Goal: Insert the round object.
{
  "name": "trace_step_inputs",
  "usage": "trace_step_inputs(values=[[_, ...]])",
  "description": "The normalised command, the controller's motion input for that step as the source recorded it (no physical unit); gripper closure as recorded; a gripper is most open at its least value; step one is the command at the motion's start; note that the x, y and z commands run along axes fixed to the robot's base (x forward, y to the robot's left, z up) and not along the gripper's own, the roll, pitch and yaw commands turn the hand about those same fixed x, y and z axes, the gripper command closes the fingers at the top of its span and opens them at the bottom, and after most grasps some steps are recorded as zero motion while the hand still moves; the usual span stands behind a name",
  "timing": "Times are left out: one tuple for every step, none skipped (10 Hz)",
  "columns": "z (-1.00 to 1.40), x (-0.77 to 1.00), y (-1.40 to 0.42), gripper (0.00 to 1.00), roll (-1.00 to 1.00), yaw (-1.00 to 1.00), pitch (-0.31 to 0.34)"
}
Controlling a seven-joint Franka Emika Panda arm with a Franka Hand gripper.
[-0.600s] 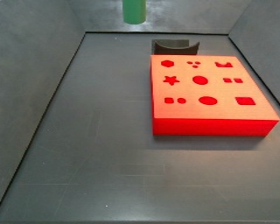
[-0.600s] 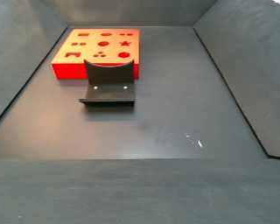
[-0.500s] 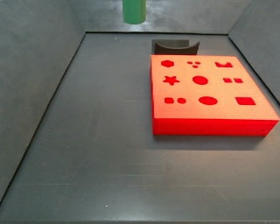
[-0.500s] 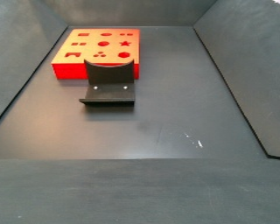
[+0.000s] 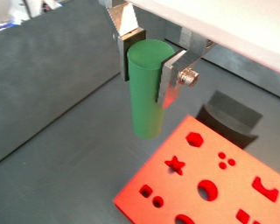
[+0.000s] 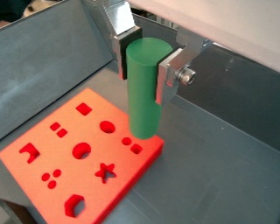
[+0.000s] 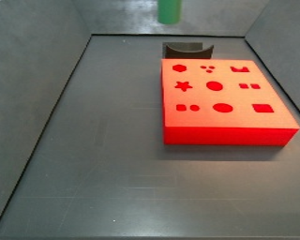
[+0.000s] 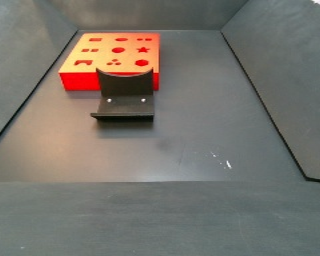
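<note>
The step in hand was judged to be carriage of the peg toward the block — insertion not yet begun. The gripper (image 5: 150, 54) was closed on the round object (image 5: 147, 87), its silver fingers (image 6: 174, 68) clamping the upper end while the green shaft hung down clear, upright between them. In a side view only the peg's lower end (image 7: 171, 10) showed, high up in front of the far wall, beyond the fixture (image 7: 186, 49) and short of the red block (image 7: 224, 99). The next move called for travel over the block, alignment with a round hole (image 7: 216, 86) — then a straight descent.
</note>
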Motion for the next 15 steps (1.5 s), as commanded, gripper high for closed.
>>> trace_step_inputs(values=[[-0.25, 1.00, 0.15, 1.00, -0.07, -0.14, 0.029], [-0.30, 1.00, 0.13, 1.00, -0.05, -0.10, 0.044], [-0.31, 1.00, 0.13, 1.00, -0.05, -0.09, 0.051], [-0.31, 1.00, 0.13, 1.00, -0.05, -0.09, 0.051], [-0.20, 1.00, 0.13, 1.00, -0.06, -0.10, 0.029], [-0.06, 1.00, 0.10, 1.00, -0.10, -0.11, 0.000], [0.00, 1.00, 0.00, 1.00, 0.00, 0.09, 0.063], [0.00, 0.99, 0.00, 1.00, 0.06, 0.26, 0.140], [0.01, 0.80, 0.00, 1.00, 0.15, 0.45, 0.140], [0.03, 0.63, 0.00, 1.00, 0.25, 0.56, 0.144], [0.07, 0.52, 0.07, 1.00, 0.31, 0.56, 0.197], [0.16, 0.56, 0.17, 1.00, 0.46, 0.35, 0.249], [0.00, 0.63, 0.06, 1.00, 0.50, 0.05, 0.300], [-0.03, 0.00, 0.00, 1.00, 0.02, 0.00, 0.000], [0.00, 0.24, 0.00, 1.00, 0.00, 0.00, 0.000]])
